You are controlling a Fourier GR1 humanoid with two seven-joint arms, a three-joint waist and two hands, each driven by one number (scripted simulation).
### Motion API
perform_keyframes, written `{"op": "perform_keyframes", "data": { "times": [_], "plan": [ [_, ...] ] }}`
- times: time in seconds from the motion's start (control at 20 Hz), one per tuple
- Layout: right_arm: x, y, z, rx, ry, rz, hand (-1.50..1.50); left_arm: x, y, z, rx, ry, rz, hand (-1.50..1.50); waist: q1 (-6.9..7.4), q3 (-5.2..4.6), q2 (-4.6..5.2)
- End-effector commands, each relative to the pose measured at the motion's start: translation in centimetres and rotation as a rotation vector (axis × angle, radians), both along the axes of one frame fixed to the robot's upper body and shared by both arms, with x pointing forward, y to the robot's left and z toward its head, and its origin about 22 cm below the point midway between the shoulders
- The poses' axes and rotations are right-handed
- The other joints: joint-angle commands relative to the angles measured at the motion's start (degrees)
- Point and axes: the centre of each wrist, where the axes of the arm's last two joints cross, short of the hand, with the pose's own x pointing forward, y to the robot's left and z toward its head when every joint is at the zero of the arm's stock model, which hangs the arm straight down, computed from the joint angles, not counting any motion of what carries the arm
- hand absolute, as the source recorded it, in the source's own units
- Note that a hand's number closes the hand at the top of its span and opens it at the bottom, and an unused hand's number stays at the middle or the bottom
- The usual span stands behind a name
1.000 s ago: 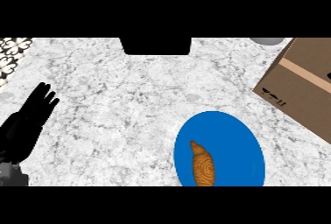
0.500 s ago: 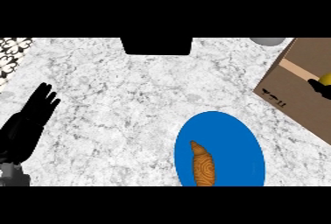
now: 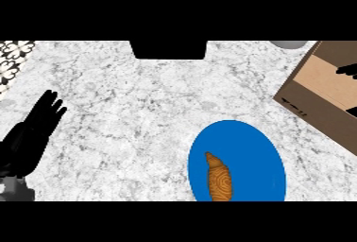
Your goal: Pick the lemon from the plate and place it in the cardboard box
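Reaching into the cardboard box (image 3: 324, 92), the right hand (image 3: 347, 71) shows only dark fingertips; its grasp cannot be told. Lemon, glimpsed there half a second ago, now unseen. Beside the box, the blue plate (image 3: 244, 142) bears only a croissant (image 3: 219, 177); left hand (image 3: 31, 134) rests open, far from the box.

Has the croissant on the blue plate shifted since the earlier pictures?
No. The croissant lies on the same lower-left part of the blue plate, tip pointing up, and the plate sits in the same spot relative to the cardboard box.
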Motion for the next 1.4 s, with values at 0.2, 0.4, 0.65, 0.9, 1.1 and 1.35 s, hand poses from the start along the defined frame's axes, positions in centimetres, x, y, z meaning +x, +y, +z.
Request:
{"op": "perform_keyframes", "data": {
  "times": [0.2,0.4,0.65,0.9,1.1,1.35],
  "plan": [
    [1.2,-1.1,2.2,0.453,-0.249,-0.101,-1.50,1.1,-0.5,1.1,0.000,0.001,0.016,0.00,-0.55,0.09,-0.17],
    [-1.5,-5.2,2.7,0.590,-0.305,-0.144,-1.50,0.0,-1.2,-0.1,0.002,-0.002,0.019,0.00,-0.70,0.05,-0.23],
    [-4.1,-9.9,3.2,0.627,-0.334,-0.225,-1.50,-0.2,0.9,-1.2,-0.010,0.000,-0.001,0.00,0.05,0.07,0.13],
    [-8.5,-14.7,5.6,0.699,-0.349,-0.222,-1.50,-0.6,-0.4,-0.3,0.019,-0.003,-0.005,0.00,0.33,0.15,0.26],
    [-9.8,-16.1,6.6,0.691,-0.331,-0.163,-1.50,1.1,-0.4,0.3,0.010,-0.022,-0.016,0.00,0.63,0.22,0.56],
    [-12.5,-17.5,5.2,0.665,-0.345,-0.186,-1.50,0.0,-1.5,0.0,-0.002,-0.020,-0.010,0.00,1.09,0.33,0.66]
  ]
}}
